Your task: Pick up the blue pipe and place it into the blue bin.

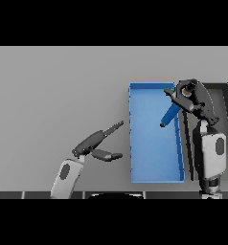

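Observation:
The blue pipe hangs tilted over the right side of the blue bin, its lower end pointing down-left into the bin. My right hand is curled round the pipe's upper end, above the bin's right wall near the far corner. The bin is a long open box right of centre. My left hand hovers over the table left of the bin, fingers straight and thumb spread, holding nothing.
A dark tray lies right of the blue bin, partly hidden behind my right arm. Grey table spreads to the left and far side.

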`<state>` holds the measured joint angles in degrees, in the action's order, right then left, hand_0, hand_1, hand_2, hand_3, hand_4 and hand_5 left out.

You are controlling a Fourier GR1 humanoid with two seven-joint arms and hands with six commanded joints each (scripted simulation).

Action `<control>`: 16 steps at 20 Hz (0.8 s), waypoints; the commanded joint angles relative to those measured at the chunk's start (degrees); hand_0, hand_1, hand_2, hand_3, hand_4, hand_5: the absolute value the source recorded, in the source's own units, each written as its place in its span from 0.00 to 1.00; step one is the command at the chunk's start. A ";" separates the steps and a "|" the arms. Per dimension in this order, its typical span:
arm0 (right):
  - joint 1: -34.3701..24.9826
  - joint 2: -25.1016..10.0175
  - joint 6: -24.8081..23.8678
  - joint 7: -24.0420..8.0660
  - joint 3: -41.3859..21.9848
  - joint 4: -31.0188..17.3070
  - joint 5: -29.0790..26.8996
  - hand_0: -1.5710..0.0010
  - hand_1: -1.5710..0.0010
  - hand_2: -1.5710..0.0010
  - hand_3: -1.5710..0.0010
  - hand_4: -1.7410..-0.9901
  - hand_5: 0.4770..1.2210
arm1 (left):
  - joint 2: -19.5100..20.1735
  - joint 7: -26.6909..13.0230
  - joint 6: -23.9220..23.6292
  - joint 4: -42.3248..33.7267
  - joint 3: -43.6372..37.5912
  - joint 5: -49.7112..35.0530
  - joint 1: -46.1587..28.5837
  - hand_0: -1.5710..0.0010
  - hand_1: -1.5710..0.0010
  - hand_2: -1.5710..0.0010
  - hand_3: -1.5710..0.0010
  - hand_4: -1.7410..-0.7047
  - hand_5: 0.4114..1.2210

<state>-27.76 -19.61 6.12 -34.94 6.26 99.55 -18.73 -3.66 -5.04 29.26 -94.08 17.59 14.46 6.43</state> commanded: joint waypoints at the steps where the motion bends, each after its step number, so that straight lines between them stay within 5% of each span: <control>1: 1.54 -1.63 -2.91 0.00 -1.50 -0.23 -0.79 0.00 0.00 0.00 0.00 0.00 1.00 | -0.03 0.32 0.07 0.02 0.15 -0.05 -0.39 1.00 1.00 1.00 1.00 0.83 0.02; 7: 10.20 -9.57 -15.36 -0.02 -11.92 1.03 -3.15 0.00 0.00 0.00 0.03 0.00 1.00 | 0.00 -0.17 0.14 -0.46 0.14 -0.33 -0.22 1.00 1.00 1.00 1.00 0.82 0.01; 8: 11.05 -10.75 -17.33 0.02 -13.61 0.80 -3.52 0.00 0.00 0.00 0.20 0.00 1.00 | 0.07 -0.03 0.12 -0.20 0.23 -0.13 -0.25 1.00 1.00 1.00 1.00 0.82 0.01; 12: 12.35 -20.25 -31.18 0.03 -26.17 -2.06 -10.63 0.00 0.01 0.00 0.46 0.00 1.00 | 0.16 -0.17 0.18 -1.01 0.54 -0.16 -0.83 1.00 1.00 1.00 1.00 0.83 0.01; 13: 10.86 -23.67 -34.48 0.06 -29.72 -3.29 -14.55 0.07 0.15 0.15 0.50 0.08 1.00 | 0.10 -0.34 0.03 -0.28 0.63 0.36 -0.22 1.00 1.00 1.00 1.00 0.83 0.01; 16: 4.07 -31.90 -41.48 0.02 -42.15 -5.70 -25.23 0.52 0.56 0.56 0.74 0.44 1.00 | -0.07 -0.48 -0.10 -0.51 0.71 0.46 0.12 1.00 1.00 1.00 1.00 0.83 0.02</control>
<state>-23.75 -51.55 -35.27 -34.90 -35.87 93.87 -43.99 -3.77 -5.53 29.13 -94.60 18.31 14.92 6.60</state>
